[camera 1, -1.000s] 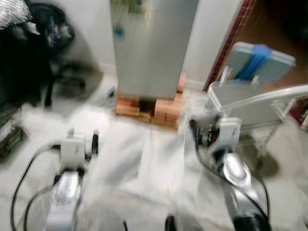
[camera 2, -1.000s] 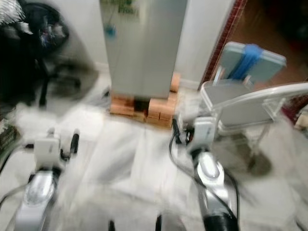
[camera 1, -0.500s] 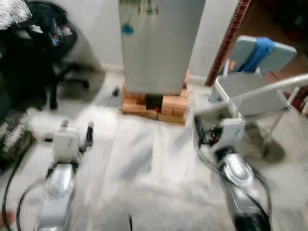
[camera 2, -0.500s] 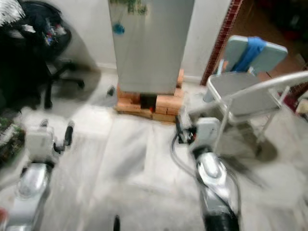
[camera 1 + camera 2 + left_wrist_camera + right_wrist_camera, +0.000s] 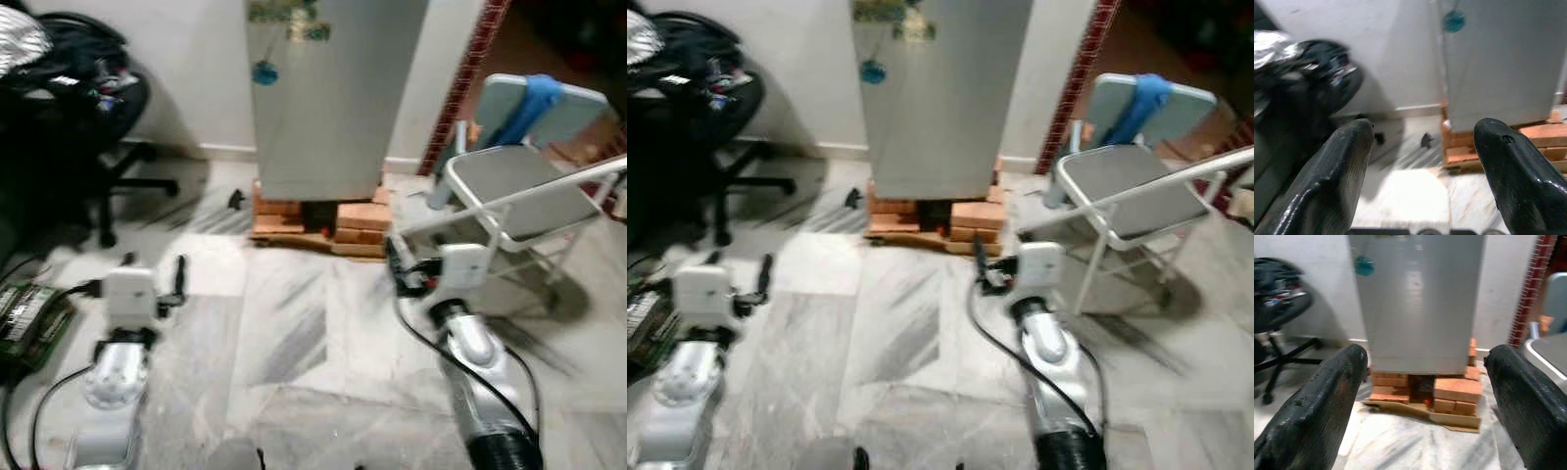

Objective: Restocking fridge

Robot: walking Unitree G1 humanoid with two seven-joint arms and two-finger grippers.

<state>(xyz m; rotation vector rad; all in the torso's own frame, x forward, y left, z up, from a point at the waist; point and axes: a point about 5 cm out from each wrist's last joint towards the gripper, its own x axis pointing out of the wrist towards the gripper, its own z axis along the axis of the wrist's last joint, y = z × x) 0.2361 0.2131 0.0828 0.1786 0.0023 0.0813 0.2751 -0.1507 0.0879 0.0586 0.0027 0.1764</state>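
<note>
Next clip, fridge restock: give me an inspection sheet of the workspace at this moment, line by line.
Surface: grey-veined marble floor, bare ahead of the robot.
Job's things: fridge stands shut on bricks over cardboard; stock items nothing seen.
Clutter: folding chair with blue cloth on the right; black office chair on the left; green box on the floor.
Grippers: left gripper and right gripper open, empty, facing the fridge.
Cables: black cables along both arms.
Surroundings: white wall, red brick strip.
</note>
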